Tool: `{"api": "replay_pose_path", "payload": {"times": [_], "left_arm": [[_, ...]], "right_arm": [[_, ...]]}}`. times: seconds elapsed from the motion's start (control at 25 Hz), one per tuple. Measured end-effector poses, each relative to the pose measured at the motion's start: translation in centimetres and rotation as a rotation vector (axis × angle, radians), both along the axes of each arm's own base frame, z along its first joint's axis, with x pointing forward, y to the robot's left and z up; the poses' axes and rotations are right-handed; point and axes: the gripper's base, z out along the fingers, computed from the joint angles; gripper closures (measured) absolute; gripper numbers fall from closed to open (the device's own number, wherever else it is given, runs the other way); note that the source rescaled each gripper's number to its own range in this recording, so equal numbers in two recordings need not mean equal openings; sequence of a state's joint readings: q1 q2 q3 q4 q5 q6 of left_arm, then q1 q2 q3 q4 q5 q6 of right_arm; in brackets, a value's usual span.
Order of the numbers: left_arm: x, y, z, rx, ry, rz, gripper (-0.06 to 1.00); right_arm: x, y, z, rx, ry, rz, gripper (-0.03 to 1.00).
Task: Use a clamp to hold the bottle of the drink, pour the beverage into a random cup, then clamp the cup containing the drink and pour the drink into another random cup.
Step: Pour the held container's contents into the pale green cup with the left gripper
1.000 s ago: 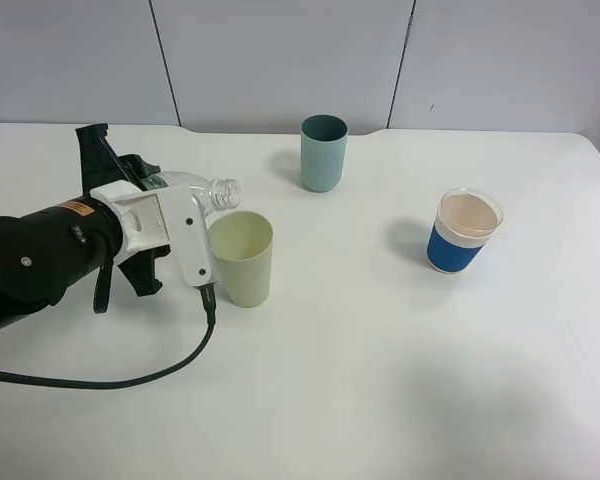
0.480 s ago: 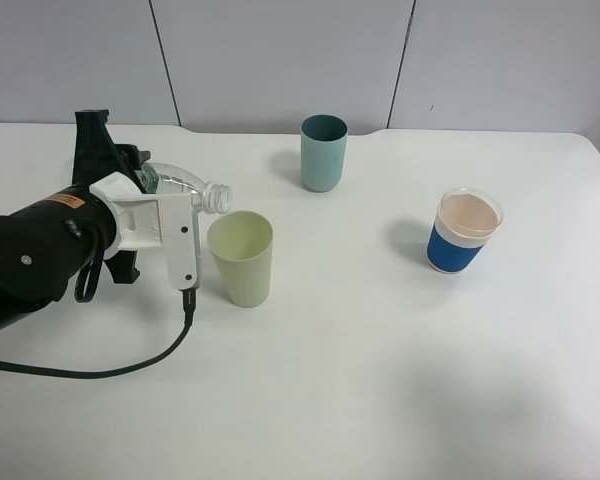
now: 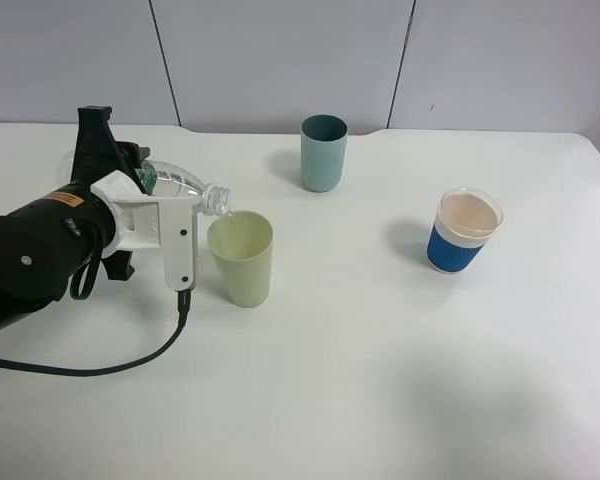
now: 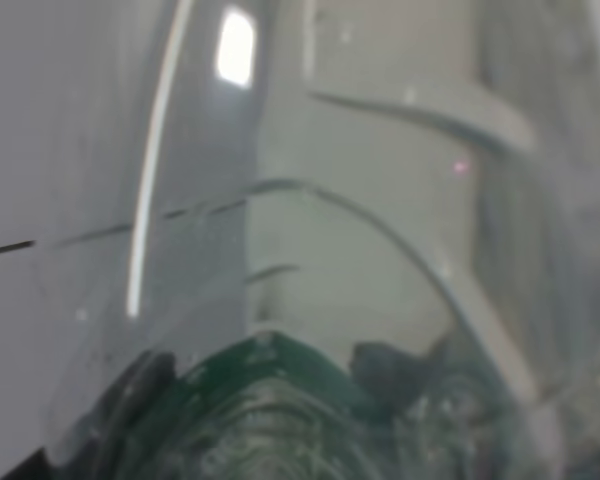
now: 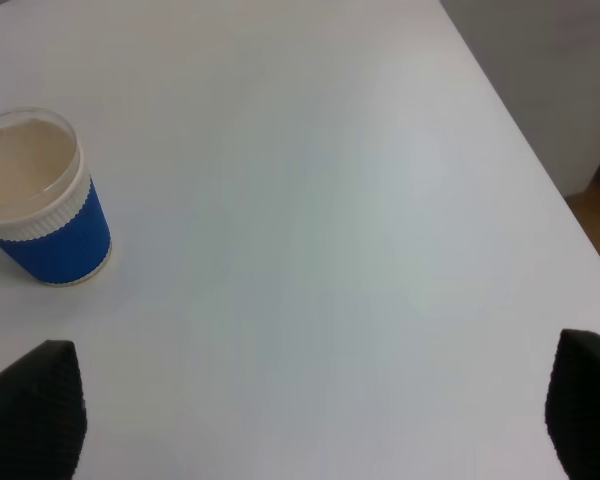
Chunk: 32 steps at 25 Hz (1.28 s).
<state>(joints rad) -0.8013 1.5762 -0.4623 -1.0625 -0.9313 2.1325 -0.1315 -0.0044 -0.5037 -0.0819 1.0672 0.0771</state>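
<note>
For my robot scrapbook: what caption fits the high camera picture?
Left gripper holds the bottle tilted over the pale yellow-green cup.

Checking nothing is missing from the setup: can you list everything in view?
bottle: one, clear with dark green label, tilted, mouth over the tumbler's rim
tumbler: one, pale yellow-green, upright, left of centre
teal cup: one, teal, upright, back middle
blue-sleeved cup: one, white with blue sleeve, upright, right side
table: one, white, under everything
cable: one, black, hanging from the left tool, front left
left tool: one, black and white, shut on the bottle
right tool: one, black, open above the table near the blue-sleeved cup
</note>
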Motion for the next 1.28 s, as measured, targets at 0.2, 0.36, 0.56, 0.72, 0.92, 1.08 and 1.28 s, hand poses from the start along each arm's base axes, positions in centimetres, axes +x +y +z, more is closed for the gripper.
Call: {"api": "replay_pose_path", "payload": {"times": [0.2,0.36,0.56,0.72,0.92,1.08,1.28], "left_arm": [[0.03,0.03,0.09,0.035,-0.01,-0.007,0.86],[0.03,0.03,0.09,0.039,-0.01,-0.009,0.86],[0.07,0.12,0.26,0.049,-0.028,-0.001,0.86],[0.11,0.19,0.38,0.067,-0.041,0.002,0.86],[0.11,0.21,0.4,0.092,-0.043,-0.004,0.86],[0.12,0.22,0.43,0.092,-0.045,-0.002,0.86],[0.12,0.23,0.44,0.097,-0.047,-0.003,0.86]], "right_arm": [[0.0,0.0,0.0,0.0,0.0,0.0,-0.03],[0.0,0.0,0.0,0.0,0.0,0.0,-0.03],[0.0,0.0,0.0,0.0,0.0,0.0,-0.03],[0.0,0.0,0.0,0.0,0.0,0.0,-0.03],[0.0,0.0,0.0,0.0,0.0,0.0,-0.03],[0.0,0.0,0.0,0.0,0.0,0.0,-0.03],[0.0,0.0,0.0,0.0,0.0,0.0,-0.03]]}}
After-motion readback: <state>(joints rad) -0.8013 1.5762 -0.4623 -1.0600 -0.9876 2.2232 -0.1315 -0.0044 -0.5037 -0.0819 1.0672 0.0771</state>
